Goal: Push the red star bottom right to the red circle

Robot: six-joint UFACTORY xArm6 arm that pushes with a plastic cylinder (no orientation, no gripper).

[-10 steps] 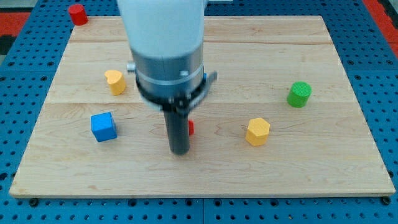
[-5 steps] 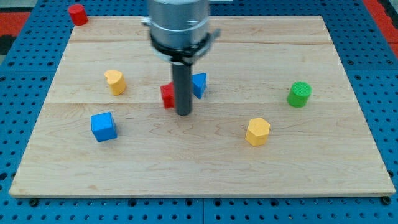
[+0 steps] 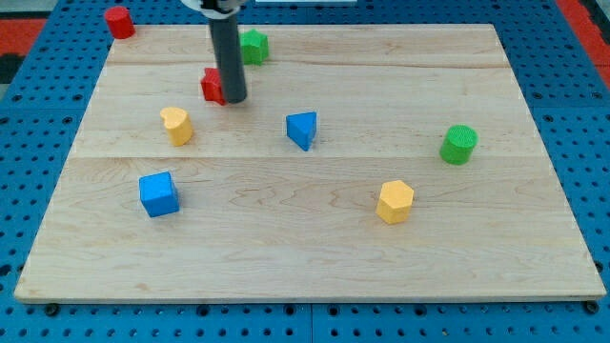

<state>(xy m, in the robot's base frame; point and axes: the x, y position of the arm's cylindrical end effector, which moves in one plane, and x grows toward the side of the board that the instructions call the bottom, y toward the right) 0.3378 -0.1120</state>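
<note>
Strictly, this arm carries no claw, so there is nothing to be released or clenched: it ends in a dark rod, and my tip (image 3: 233,99) stands on the desk (image 3: 477,76) at about the 11 o'clock part of it. The tip is at the 3 to 4 o'clock side of the star (image 3: 212,86), touching it or just beside it; I cannot tell which, because the rod covers the star's edge there.

The circle (image 3: 119,21) lies on the desk, right at its 11 o'clock corner. The star is at about 4 o'clock from the circle, so the direction is already correct, but the two are well apart, with bare wood between them. I judge the task partly done: what is left is one more push toward 10 o'clock, until the star sits near the circle on that same side. The tip seems well placed behind the star for this. No other block stands in this path.

Further out, a green block (image 3: 253,46) is just at 1 o'clock from the tip, and a yellow block (image 3: 176,125) at 8 o'clock. A blue wedge (image 3: 302,130) is near the centre, and a blue cube (image 3: 158,193), a yellow hexagon (image 3: 395,201) and a green cylinder (image 3: 458,144) are far from the work.
</note>
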